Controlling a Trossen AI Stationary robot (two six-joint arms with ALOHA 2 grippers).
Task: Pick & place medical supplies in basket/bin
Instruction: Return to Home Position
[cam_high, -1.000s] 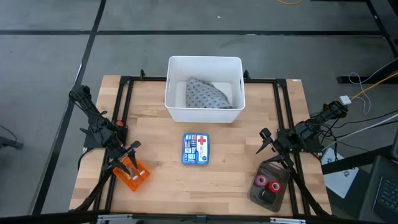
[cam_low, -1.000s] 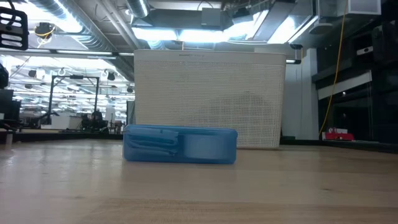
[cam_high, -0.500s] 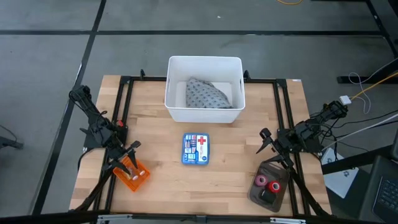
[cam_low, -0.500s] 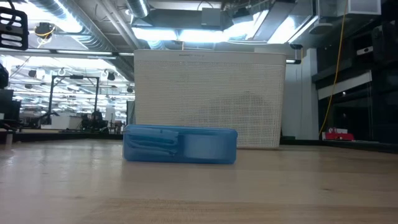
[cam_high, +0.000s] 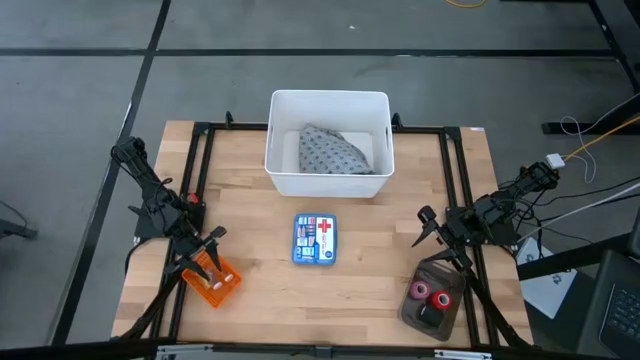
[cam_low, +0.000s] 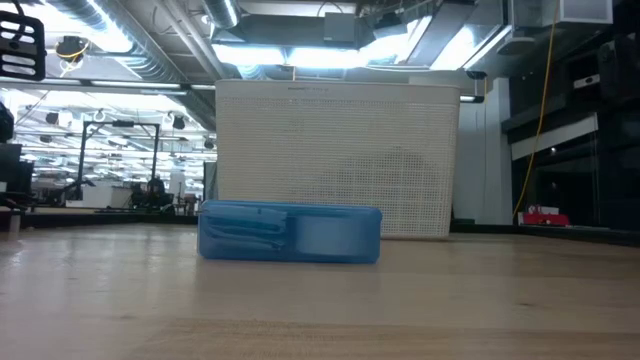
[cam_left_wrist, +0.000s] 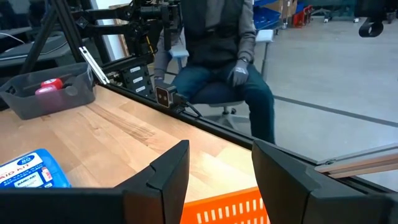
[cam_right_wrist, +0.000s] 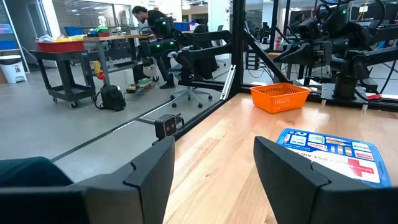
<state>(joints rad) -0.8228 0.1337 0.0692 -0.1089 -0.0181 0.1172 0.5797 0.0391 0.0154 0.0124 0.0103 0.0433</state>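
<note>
Hanging spread and empty, the left gripper (cam_high: 212, 239) over the basket (cam_high: 228, 291) edge and the right gripper (cam_high: 425, 224) near the tape rolls (cam_high: 428, 292) look parked, likely because the cloth (cam_high: 335, 152) already lies in the bin (cam_high: 329, 95).

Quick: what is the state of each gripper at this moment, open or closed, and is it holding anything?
Left gripper: open, holding nothing.
Right gripper: open, holding nothing.
</note>
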